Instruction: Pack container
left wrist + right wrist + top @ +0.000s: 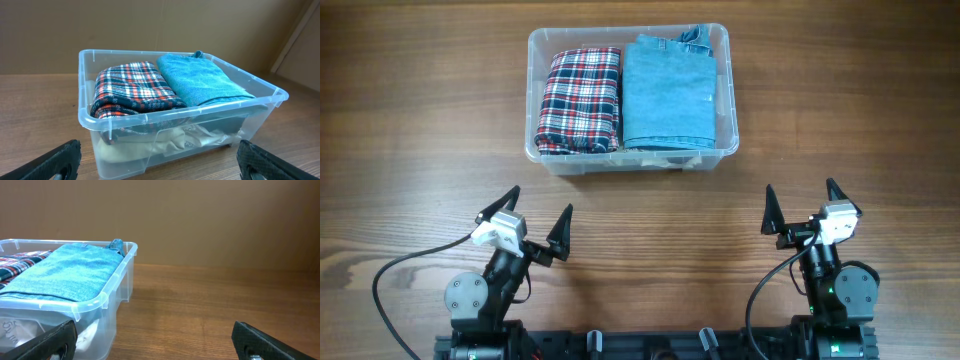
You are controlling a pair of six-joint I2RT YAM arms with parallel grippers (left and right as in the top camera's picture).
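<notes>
On table: container holds plaid garment, denim garment | left pincer released | right pincer released

The wooden desk showed brown grain with darker streaks; toward the middle of its far edge a folded red, white and navy plaid garment lay touching the left side of a folded blue denim garment; pale crumpled fabric sat beneath both; a plain brown wall stood behind the desk.

Clear glossy plastic container — matt wood-grain table, denim cloth
</notes>
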